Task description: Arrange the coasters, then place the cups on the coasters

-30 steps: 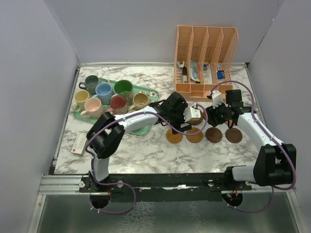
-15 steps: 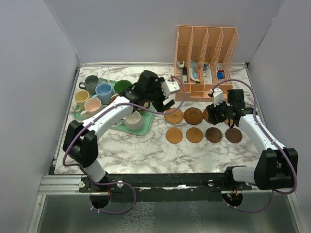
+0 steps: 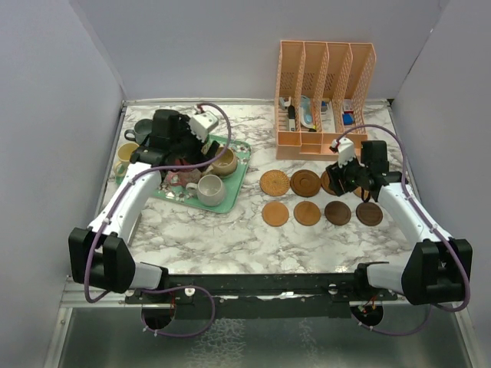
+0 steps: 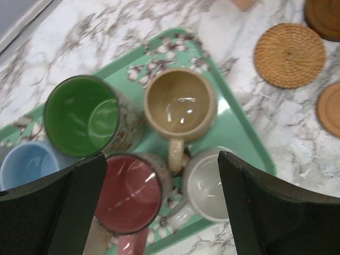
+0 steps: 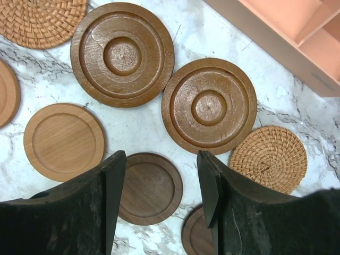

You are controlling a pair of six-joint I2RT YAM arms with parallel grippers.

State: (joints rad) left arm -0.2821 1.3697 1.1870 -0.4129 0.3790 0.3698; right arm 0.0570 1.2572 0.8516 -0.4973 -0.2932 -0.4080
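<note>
1. The left gripper [image 4: 162, 159] has its two black fingers [image 4: 79, 207] spread wide, and we see nothing held between them.
2. Just beyond the fingertips and below them stands the small glazed tan cup [image 4: 180, 106], upright. Its handle points back into the gap, so the long axis of the handle lies across the closing line.
3. Around it on the mint-green flowered tray [image 4: 236, 133] are the green cup [image 4: 82, 114], the maroon-red cup [image 4: 127, 191] and the cream cup [image 4: 210, 186], all close together.
4. The right gripper [image 5: 162, 159] is partly open and empty. It hovers over a plain dark brown wooden coaster [image 5: 151, 188].
5. The round wooden coasters [image 3: 307, 213] lie in two rows, to the right of the tray.
6. We judge that the left arm is the nearer one to the cups, and that the tan cup must travel rightward.
</note>
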